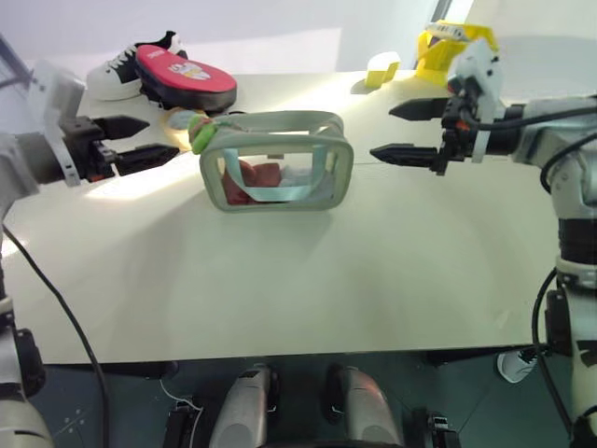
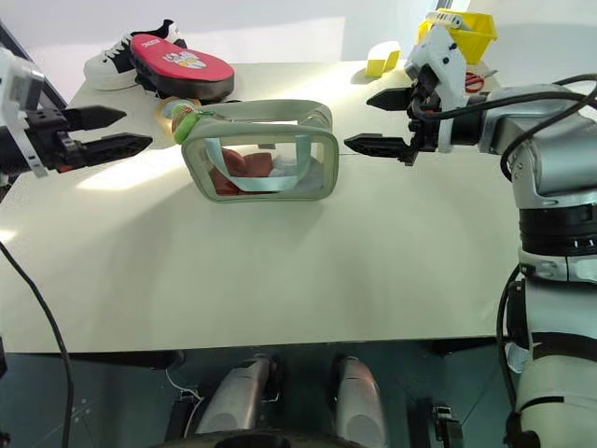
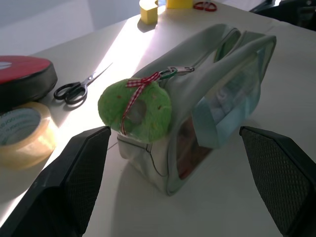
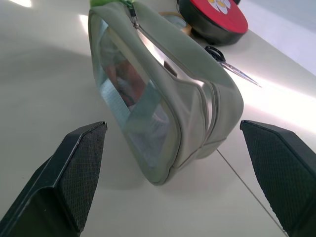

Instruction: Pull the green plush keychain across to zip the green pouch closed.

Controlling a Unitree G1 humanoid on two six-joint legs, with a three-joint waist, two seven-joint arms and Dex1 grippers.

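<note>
Green pouch (image 1: 277, 161) is sitting mid-table, green plush keychain (image 1: 199, 132) hanging at its left end. I'm holding left gripper (image 1: 131, 143) and right gripper (image 1: 406, 131) spread wide, empty, flanking it. Approach step; next I'm pinching the charm. Tape roll (image 3: 22, 133), scissors (image 3: 78, 88), red pad (image 1: 185, 75) sitting close behind.

Pale cream tabletop (image 1: 308, 280) w/ a thin seam line across it, strong sunlight patch on the far left part. Plain white wall (image 1: 280, 19) behind. Dark grey-teal floor (image 1: 112, 401) below the near edge.
</note>
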